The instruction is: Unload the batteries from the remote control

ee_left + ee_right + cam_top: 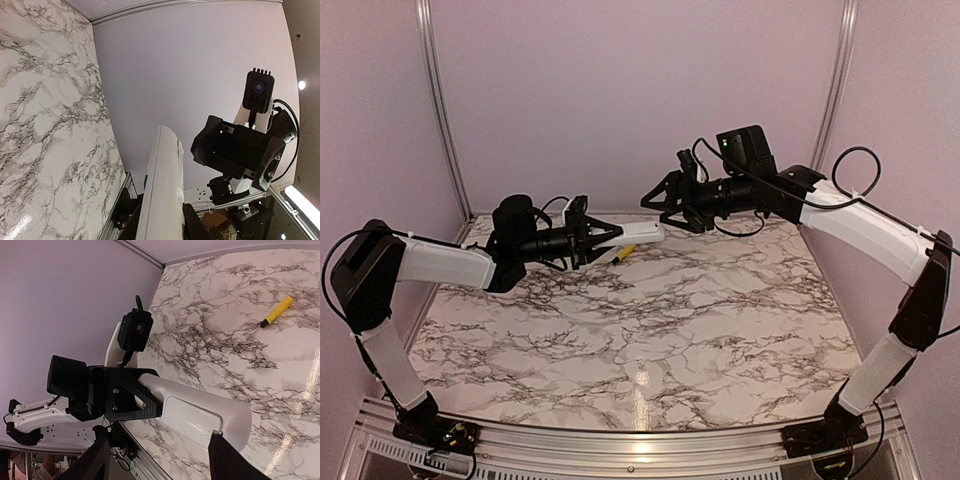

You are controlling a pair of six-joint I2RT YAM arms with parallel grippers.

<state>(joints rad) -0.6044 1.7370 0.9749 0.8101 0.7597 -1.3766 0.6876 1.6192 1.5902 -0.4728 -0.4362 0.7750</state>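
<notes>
Two tools meet in the air above the far part of the counter point(650, 330). The left tool point(605, 238) is clamped on the remote control point(638, 235), holding the slim white bar level and pointing toward the right arm. The right tool point(655, 197) stands with its jaws apart, the remote's free end by the right-hand finger in the right wrist view, not closed on it. The batteries cannot be seen; the remote's cover panel looks shut.

Under the remote, a yellow-handled screwdriver point(625, 252) lies on the white, grey-veined marble surface near the back edge. Pale lilac walls point(640, 90) close the counter at the back and both sides, with metal posts point(438, 100) at the rear corners. The middle and near parts of the marble give open room between the arms.
</notes>
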